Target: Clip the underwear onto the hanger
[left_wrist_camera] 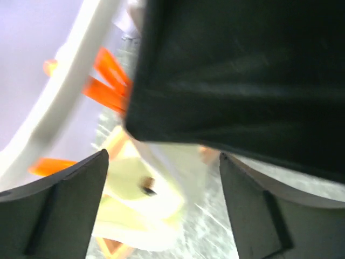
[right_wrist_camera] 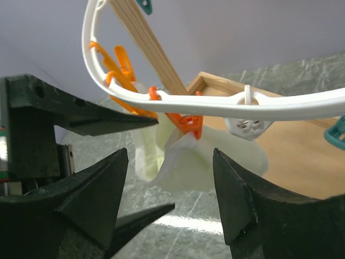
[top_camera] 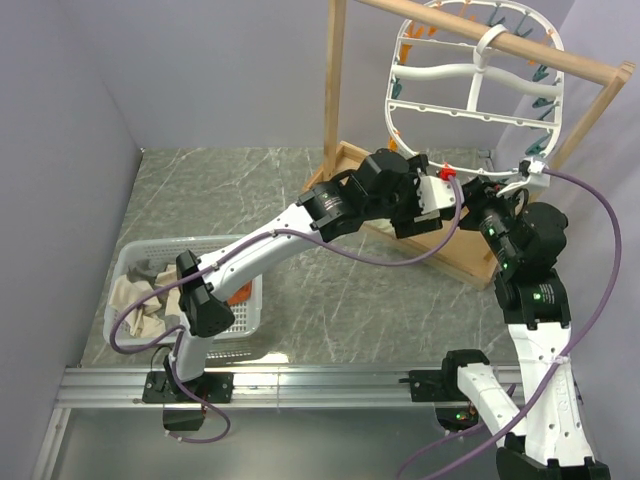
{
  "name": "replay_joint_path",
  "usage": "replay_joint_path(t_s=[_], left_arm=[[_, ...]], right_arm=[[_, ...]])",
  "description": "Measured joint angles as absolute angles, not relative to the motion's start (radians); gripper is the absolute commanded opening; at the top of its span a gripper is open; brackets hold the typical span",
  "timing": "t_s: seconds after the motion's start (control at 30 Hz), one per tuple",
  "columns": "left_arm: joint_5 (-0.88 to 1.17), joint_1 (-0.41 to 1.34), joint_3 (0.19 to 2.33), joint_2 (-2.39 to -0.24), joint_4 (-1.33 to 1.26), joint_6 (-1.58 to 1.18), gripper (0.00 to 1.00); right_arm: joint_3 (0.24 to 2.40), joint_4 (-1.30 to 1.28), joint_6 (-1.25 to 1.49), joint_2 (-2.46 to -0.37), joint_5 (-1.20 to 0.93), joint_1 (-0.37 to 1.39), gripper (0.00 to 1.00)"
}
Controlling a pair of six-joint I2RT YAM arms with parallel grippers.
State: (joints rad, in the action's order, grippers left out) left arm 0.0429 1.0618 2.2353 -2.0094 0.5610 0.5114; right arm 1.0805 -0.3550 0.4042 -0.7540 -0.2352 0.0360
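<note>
The pale cream-yellow underwear (right_wrist_camera: 218, 159) hangs from an orange clothespin (right_wrist_camera: 188, 123) on the lower rim of the white hanger (right_wrist_camera: 215, 102). In the left wrist view the underwear (left_wrist_camera: 135, 183) shows its dark spot, with orange pins (left_wrist_camera: 108, 81) and the hanger rim (left_wrist_camera: 64, 91) above it. My right gripper (right_wrist_camera: 172, 199) is open and empty, its jaws just short of the cloth. My left gripper (left_wrist_camera: 161, 205) is open, and its fingers (right_wrist_camera: 108, 120) reach in from the left beside the cloth. In the top view both grippers meet under the hanger (top_camera: 470, 75) and hide the underwear.
The hanger hangs from a wooden frame stand (top_camera: 335, 90) whose wooden base (top_camera: 440, 258) lies under the grippers. A white basket (top_camera: 130, 252) with white and grey cloths (top_camera: 135, 300) and an orange cloth (top_camera: 238, 295) stands at the near left. Walls close the left and back.
</note>
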Motion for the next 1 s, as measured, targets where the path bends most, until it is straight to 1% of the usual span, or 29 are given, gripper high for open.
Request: replay_joint_path(t_s=[0.23,0.4,0.5,0.67,0.7,0.77,0.87,1.0], left_arm=[[0.096,1.067,2.098,-1.908,0.617,0.405,0.99],[0.171,1.04,1.942,-1.766,0.651,0.255,0.99],[0.225,0.992,1.862,-1.675,0.655,0.131,0.99],[0.266,0.847,1.773,-1.554,0.653,-0.062,0.99],[0.27,0.81,1.758,-1.531,0.648,-0.094,0.99],[0.284,0.746,1.723,-1.491,0.648,-0.13,0.99],[0.339,0.634,1.684,-1.435,0.656,-0.163,0.99],[0.405,0.447,1.59,-1.336,0.649,-0.181,0.99]], right_arm=[[1.084,-0.36,0.402,-0.713,-0.268,0.037,0.76],[1.088,-0.383,0.376,-0.659,-0.3,0.037,0.81],[1.088,-0.412,0.35,-0.616,-0.316,0.037,0.82],[1.092,-0.474,0.292,-0.532,-0.342,0.037,0.85],[1.094,-0.493,0.276,-0.519,-0.35,0.037,0.87],[1.094,-0.525,0.245,-0.505,-0.361,0.037,0.87],[1.094,-0.6,0.189,-0.499,-0.374,0.037,0.91],[1.094,-0.701,0.12,-0.502,-0.379,0.037,0.93]])
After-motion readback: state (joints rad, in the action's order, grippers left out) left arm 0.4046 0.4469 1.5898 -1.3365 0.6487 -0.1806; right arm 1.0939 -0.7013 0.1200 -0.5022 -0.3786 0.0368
